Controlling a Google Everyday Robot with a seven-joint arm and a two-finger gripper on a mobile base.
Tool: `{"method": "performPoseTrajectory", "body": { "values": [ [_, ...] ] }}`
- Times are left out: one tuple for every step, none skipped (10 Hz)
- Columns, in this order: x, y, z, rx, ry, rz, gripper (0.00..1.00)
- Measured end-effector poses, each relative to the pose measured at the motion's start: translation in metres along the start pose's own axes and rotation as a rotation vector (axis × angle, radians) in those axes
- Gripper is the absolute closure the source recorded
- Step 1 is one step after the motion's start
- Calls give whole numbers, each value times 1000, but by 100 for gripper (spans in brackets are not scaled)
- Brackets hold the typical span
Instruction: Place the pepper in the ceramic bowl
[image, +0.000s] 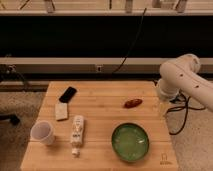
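The small dark-red pepper (132, 103) lies on the wooden table (105, 107), right of centre. The glossy green ceramic bowl (130, 142) stands empty near the front right corner, in front of the pepper. My white arm (182, 79) comes in from the right. My gripper (165, 97) is at its lower end, by the table's right edge, a little to the right of the pepper and apart from it. Nothing shows in it.
A white cup (42, 133) stands at the front left. A white tube (76, 131) lies beside it. A pale block (61, 111) and a black phone (67, 94) lie at the back left. Cables hang off the table's right side.
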Motion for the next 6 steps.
{"method": "performPoseTrajectory", "body": {
  "values": [
    [-3,-5,2,3,0,1,20],
    [-4,-6,2,0,4,4,20],
    [-4,-6,3,0,7,8,20],
    [-5,-9,5,2,7,8,20],
    [-10,-10,9,1,3,1,20],
    [-18,-10,14,2,0,-7,20]
  ]
}}
